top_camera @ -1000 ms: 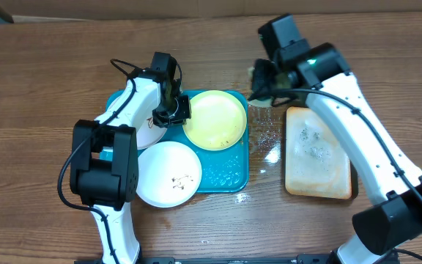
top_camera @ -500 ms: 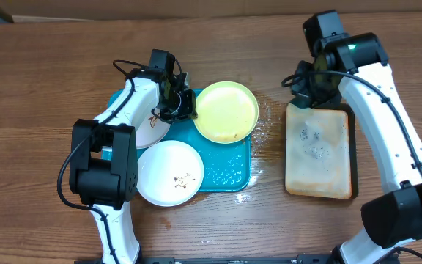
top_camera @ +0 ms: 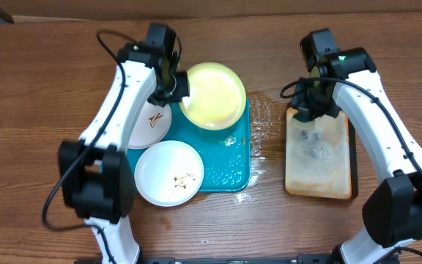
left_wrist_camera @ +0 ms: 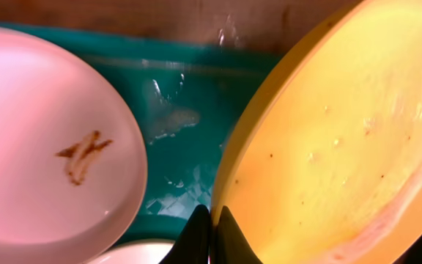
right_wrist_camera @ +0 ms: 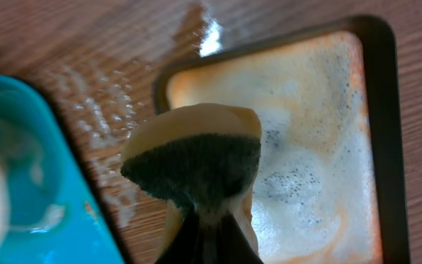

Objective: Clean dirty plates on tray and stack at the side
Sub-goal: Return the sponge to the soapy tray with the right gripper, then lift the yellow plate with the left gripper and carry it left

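Observation:
The teal tray [top_camera: 229,172] lies at the table's centre. My left gripper [top_camera: 176,94] is shut on the left rim of the pale yellow-green plate [top_camera: 212,94], held tilted over the tray's far end; the left wrist view shows the plate [left_wrist_camera: 343,147] pinched between my fingers [left_wrist_camera: 212,227]. A white plate [top_camera: 151,123] with a brown smear sits at the tray's left; it also shows in the left wrist view [left_wrist_camera: 42,147]. Another smeared white plate [top_camera: 168,173] sits at the front left. My right gripper [top_camera: 308,108] is shut on a sponge [right_wrist_camera: 196,161] at the tan tray's far left corner.
The tan dark-rimmed tray [top_camera: 321,158] with soapy foam lies right of the teal tray; it also shows in the right wrist view [right_wrist_camera: 306,147]. Water drops wet the wood [top_camera: 264,121] between the two trays.
My left gripper has lifted the yellow-green plate. My right gripper with the sponge has moved right, away from the plate, then down to the tan tray's corner.

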Action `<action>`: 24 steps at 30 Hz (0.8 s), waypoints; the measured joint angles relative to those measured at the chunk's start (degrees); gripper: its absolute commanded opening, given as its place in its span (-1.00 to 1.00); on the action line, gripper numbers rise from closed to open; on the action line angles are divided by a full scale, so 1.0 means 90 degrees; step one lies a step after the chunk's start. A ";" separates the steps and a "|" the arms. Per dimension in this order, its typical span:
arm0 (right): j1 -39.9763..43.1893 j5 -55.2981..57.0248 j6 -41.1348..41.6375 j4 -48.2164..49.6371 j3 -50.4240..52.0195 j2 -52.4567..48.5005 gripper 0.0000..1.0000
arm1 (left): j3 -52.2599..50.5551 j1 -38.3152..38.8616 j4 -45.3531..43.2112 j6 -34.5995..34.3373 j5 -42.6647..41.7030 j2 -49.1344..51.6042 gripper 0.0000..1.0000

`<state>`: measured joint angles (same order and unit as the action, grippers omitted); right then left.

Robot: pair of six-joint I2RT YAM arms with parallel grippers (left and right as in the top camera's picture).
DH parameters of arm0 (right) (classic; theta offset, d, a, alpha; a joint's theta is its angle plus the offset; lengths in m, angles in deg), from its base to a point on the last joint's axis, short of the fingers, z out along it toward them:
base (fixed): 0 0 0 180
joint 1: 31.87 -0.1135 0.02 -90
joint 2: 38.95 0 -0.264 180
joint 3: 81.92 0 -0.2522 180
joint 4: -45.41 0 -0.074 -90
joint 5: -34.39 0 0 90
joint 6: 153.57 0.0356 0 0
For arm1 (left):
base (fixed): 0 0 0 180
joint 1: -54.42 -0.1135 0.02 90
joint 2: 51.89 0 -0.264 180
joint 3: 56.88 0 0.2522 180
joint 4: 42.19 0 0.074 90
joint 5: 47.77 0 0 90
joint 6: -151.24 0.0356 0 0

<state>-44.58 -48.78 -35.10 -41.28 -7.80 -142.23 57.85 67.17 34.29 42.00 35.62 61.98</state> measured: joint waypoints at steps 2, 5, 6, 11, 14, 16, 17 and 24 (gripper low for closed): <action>0.0121 -0.0012 0.0000 0.0206 0.0325 0.0000 -0.92 | 0.0384 0.0121 0.0372 -0.0029 0.0364 -0.0301 -0.92; 0.0318 -0.0087 0.0000 0.0452 0.0746 -0.0002 -0.92 | 0.0925 0.0306 0.1054 -0.0087 0.0962 -0.0663 -0.92; 0.0391 -0.0126 0.0002 0.0537 0.0901 -0.0002 -0.92 | 0.1039 0.0359 0.1268 -0.0138 0.1156 -0.0746 -0.92; 0.0707 -0.0274 -0.0005 0.0882 0.1540 -0.0007 -0.92 | 0.1190 0.0503 0.2188 -0.0415 0.2072 -0.0794 -0.92; 0.0821 -0.0389 -0.0012 0.0889 0.1787 -0.0007 -0.92 | 0.1190 0.0495 0.2579 -0.0656 0.2506 -0.0777 -0.92; 0.0845 -0.0449 -0.0024 0.0896 0.1865 -0.0007 -0.92 | 0.1190 0.0498 0.2630 -0.0770 0.2705 -0.0777 -0.92; 0.0860 -0.0474 -0.0029 0.0908 0.1880 -0.0007 -0.92 | 0.1190 0.0498 0.2630 -0.0833 0.2793 -0.0775 -0.92; 0.0860 -0.0576 -0.0046 0.1003 0.1882 -0.0007 -0.92 | 0.1190 0.0498 0.2871 -0.1273 0.3495 -0.0743 -0.92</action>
<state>-36.84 -53.96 -35.52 -32.25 9.14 -142.30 68.56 71.65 60.13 30.54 67.07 55.29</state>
